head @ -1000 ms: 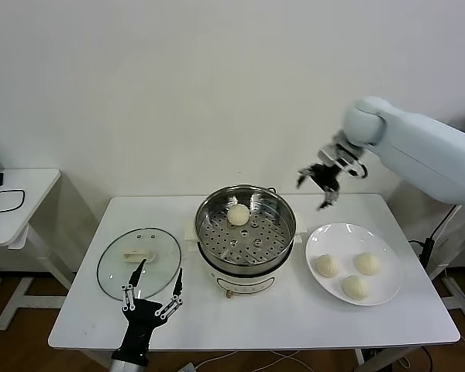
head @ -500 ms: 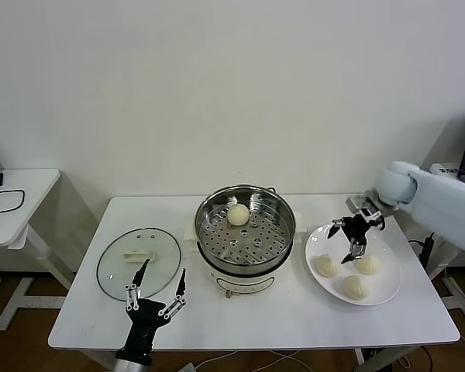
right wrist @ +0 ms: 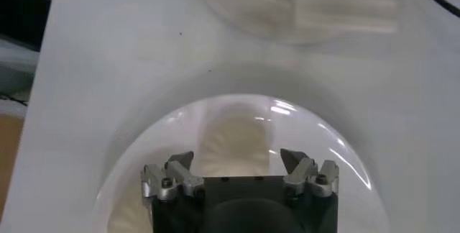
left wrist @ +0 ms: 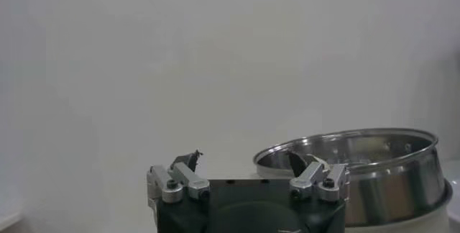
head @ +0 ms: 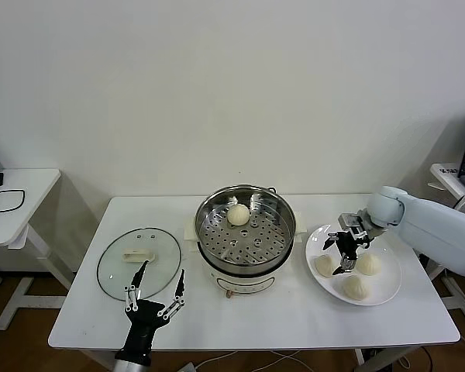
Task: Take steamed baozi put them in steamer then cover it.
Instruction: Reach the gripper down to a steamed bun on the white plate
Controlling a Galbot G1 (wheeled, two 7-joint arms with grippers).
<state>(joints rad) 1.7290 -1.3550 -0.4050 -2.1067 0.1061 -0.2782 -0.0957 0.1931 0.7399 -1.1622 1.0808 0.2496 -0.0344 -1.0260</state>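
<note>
Right gripper (head: 340, 254), jaws spread, hovers over the bun (head: 324, 266) nearest the steamer (head: 246, 225); off-centre descent could dent or shove it.

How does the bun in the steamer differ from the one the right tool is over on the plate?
The bun in the steamer sits alone on the steamer's perforated metal floor, with no tool near; the plate bun lies beside two others on the white plate, with the open right tool just above it. The steamer bun sits raised above the table; the plate bun is low. Both are round and cream-white.
</note>
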